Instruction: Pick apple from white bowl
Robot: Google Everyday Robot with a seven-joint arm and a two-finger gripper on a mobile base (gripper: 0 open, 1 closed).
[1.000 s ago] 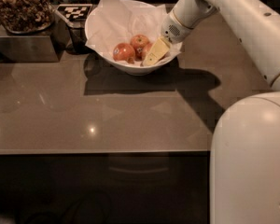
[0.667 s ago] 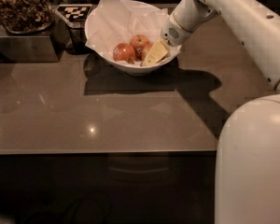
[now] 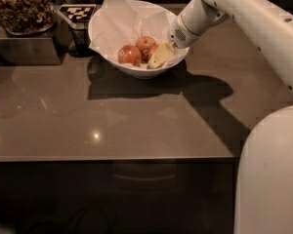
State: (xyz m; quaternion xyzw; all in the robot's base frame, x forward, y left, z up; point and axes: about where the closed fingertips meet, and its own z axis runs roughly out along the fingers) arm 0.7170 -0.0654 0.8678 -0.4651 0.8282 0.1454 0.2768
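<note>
Inside the white bowl [image 3: 140, 72], at its right side, the gripper [image 3: 160, 55] is down among the fruit, at a pale yellow wedge angled down and to the left. Can't tell how far open the gripper is or whether it has hold of anything. The apple [image 3: 151, 50] is right against the gripper's left side, mostly hidden behind it, only a red sliver showing. Second apple [image 3: 129, 54] sits just left of the gripper, nearer the bowl's front. Third apple [image 3: 145, 42] is just behind and left of the gripper. All three rest on crumpled white paper [image 3: 121, 22] that rises up the bowl's back-left. The white arm [image 3: 234, 6] runs up and right from the gripper. Well left of the gripper is a dark tray of nuts [image 3: 20, 8]; a checkered marker [image 3: 78, 12] lies between the tray and the bowl. The bowl stands on a brown countertop [image 3: 112, 126].
</note>
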